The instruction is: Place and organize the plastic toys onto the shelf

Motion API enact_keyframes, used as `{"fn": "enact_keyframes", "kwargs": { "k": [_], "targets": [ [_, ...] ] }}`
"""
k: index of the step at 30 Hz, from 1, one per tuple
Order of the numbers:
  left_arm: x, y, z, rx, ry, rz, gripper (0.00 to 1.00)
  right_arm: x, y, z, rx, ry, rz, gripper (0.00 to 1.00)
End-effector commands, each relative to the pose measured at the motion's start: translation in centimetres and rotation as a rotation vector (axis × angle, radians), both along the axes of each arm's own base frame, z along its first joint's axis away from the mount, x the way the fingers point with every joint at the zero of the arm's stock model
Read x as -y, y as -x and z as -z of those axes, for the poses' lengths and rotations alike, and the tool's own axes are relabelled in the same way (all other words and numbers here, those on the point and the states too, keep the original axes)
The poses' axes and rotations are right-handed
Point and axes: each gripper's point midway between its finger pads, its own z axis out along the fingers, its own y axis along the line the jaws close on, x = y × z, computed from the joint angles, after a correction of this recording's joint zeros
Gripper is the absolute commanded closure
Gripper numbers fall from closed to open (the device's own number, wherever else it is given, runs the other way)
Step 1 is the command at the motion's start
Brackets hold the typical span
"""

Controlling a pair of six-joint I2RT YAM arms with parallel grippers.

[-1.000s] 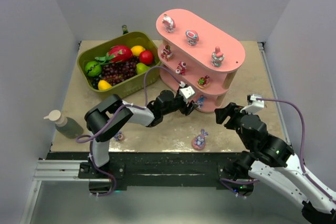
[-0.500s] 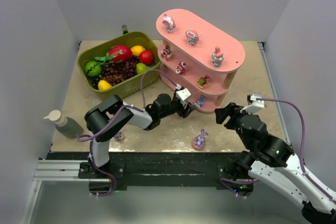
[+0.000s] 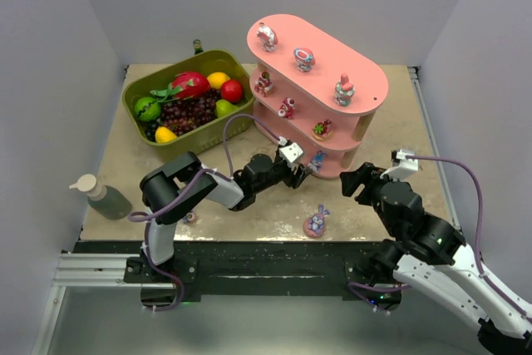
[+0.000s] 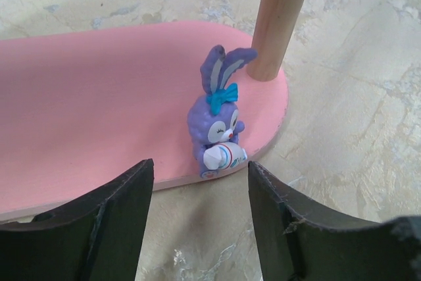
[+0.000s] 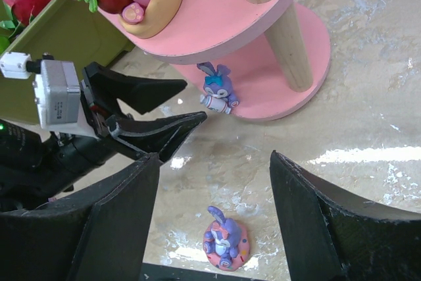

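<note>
While the jaws of the left gripper [image 4: 199, 192] stand apart with nothing between them, a purple bunny [image 4: 217, 126] stands upright just beyond their tips, at the front edge of the bottom board [image 4: 99, 97] of the shelf [image 3: 366, 81]. A wooden upright [image 4: 279, 18] rises just beside its ears. The right gripper [image 5: 216, 159], jaws likewise spread and empty, hangs over the table [image 3: 391, 114] near that end of the shelf.

Seven toys sit on the shelf: three on the top board, three on the middle, one on the bottom. Two more lie on the table: a bunny on a pink base [image 5: 223, 245] and a small figurine [image 3: 189, 217] by the left arm. One olive basket [image 3: 204, 140] of fruit and one bottle [image 3: 104, 197] stand to the left.
</note>
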Motion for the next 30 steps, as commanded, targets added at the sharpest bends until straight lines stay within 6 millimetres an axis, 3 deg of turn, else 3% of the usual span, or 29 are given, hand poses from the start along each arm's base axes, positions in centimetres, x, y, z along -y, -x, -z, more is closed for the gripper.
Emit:
{"fn": "enact_keyframes", "kwargs": {
  "k": [1, 23, 30],
  "targets": [
    [0.7, -1.3, -1.9, 0.051, 0.057, -0.036, 0.38, 0.2, -0.3, -1.4, 0.033, -0.029, 0.025, 0.28],
    [0.7, -3.5, -0.5, 0.054, 0.013, -0.127, 0.45, 0.1, -0.5, -1.2, 0.031, -0.018, 0.024, 0.28],
    [0.9, -3.2, -0.9, 0.059, 0.021, -0.112, 0.45, 0.2, -0.6, -1.2, 0.032, -0.016, 0.030, 0.28]
  ]
}}
